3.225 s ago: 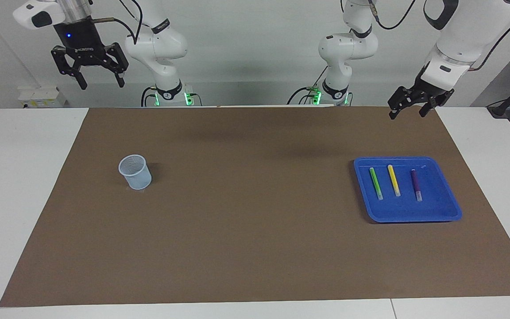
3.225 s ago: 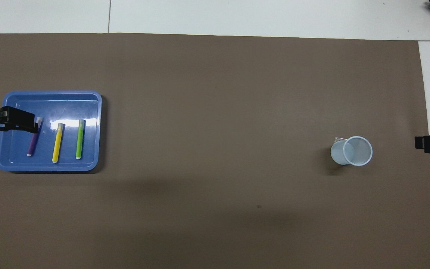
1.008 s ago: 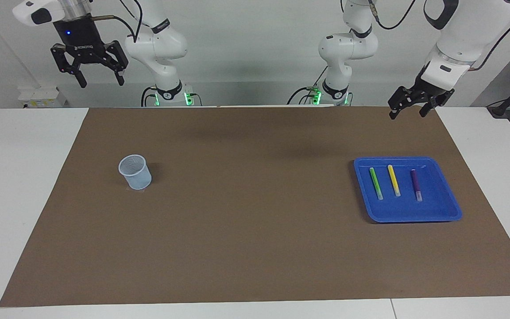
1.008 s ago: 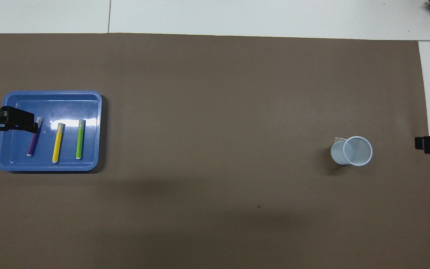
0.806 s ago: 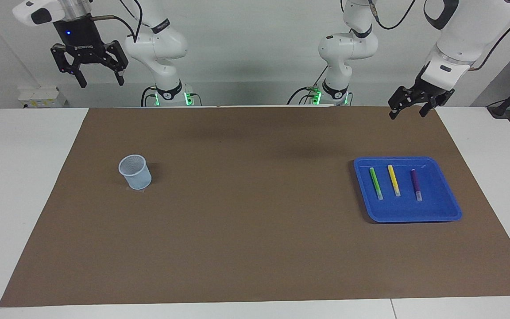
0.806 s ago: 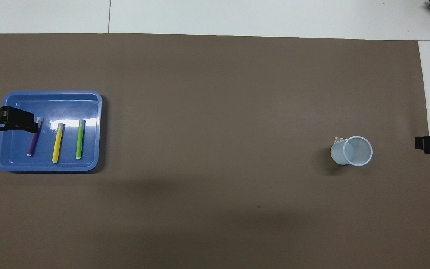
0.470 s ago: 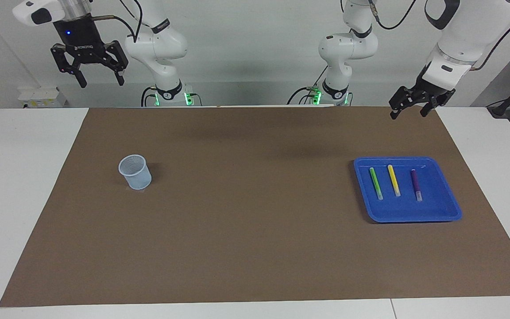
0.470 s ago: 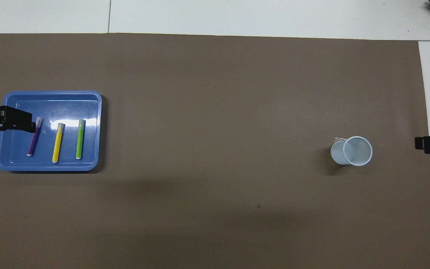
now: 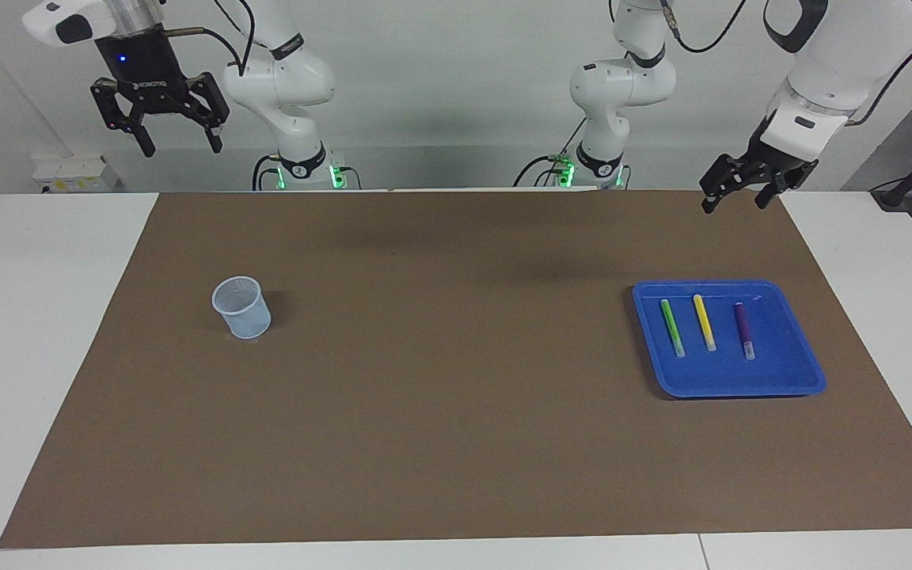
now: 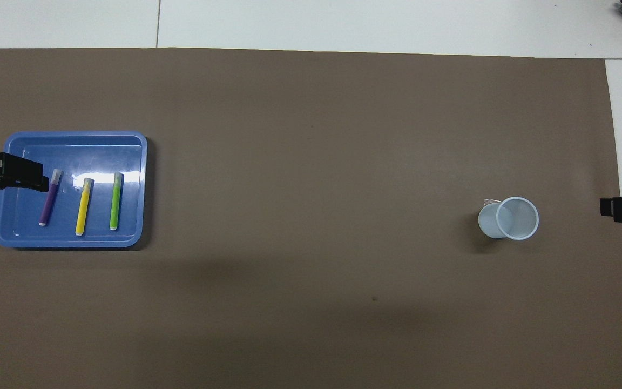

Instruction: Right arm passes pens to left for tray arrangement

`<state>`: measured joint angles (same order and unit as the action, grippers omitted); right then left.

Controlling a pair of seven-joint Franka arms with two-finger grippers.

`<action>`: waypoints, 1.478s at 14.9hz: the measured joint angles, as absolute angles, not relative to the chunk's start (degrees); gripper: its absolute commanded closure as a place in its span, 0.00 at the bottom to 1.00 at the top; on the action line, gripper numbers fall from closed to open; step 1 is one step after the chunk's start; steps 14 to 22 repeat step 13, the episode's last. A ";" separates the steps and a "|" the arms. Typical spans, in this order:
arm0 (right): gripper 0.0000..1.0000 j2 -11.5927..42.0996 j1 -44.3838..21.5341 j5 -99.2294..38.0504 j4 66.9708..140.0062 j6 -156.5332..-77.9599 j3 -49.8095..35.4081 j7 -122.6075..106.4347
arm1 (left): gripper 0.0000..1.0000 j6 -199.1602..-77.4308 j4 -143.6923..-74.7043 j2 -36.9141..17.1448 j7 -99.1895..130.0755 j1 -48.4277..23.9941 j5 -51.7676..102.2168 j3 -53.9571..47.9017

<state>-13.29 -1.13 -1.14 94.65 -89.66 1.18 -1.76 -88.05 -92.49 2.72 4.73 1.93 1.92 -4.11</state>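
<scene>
Your three pens, green (image 9: 672,327), yellow (image 9: 704,322) and purple (image 9: 743,330), lie side by side, apart, in the blue tray (image 9: 788,380) at the left arm's end of the desk (image 9: 44,332). Your left gripper (image 9: 735,192) hangs raised over the brown mat's (image 9: 456,412) edge, jaws wide, empty. Your right gripper (image 9: 179,134) waits high at its own end, jaws wide, empty. Mesh cup (image 9: 241,307) stands upright on the mat
</scene>
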 measured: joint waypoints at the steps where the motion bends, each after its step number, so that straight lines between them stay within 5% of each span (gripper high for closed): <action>1: 0.00 -13.29 -1.13 -1.14 94.65 -89.66 1.18 -1.76 | 0.00 -88.05 -92.49 2.72 4.73 1.93 1.92 -4.14; 22: 0.00 -13.29 -1.11 -1.14 94.66 -88.79 1.52 -1.76 | 0.00 -88.05 -92.49 2.72 4.73 1.95 1.92 -4.15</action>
